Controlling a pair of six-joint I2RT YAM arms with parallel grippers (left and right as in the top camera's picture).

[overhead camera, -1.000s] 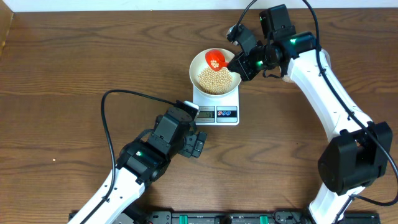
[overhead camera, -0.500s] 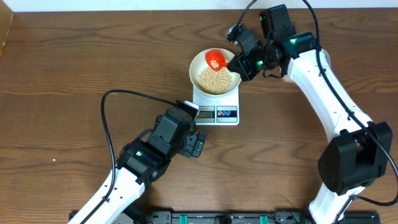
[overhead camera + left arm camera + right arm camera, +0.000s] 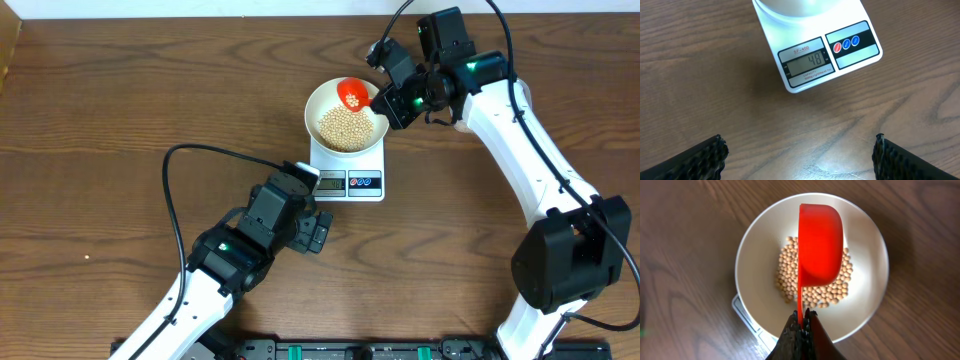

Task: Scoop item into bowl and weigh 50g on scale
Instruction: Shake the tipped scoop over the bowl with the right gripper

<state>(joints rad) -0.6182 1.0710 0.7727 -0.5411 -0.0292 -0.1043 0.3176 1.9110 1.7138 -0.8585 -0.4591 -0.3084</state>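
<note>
The white bowl [image 3: 322, 100] stands on the white scale [image 3: 348, 181] and holds a pile of tan beans [image 3: 345, 128]. My right gripper [image 3: 379, 103] is shut on the handle of a red scoop [image 3: 351, 93], held tilted over the bowl's far side with a few beans in it. In the right wrist view the scoop [image 3: 819, 242] is on its side above the beans [image 3: 789, 275] in the bowl [image 3: 755, 280], gripper [image 3: 803, 317] clamped on its handle. My left gripper [image 3: 800, 150] is open over bare table in front of the scale [image 3: 817, 57], whose display reads 48.
A black cable [image 3: 175, 215] loops across the table left of the left arm. The table's far edge runs along the top of the overhead view.
The red scoop has shifted slightly over the bowl. The left arm has not moved.
</note>
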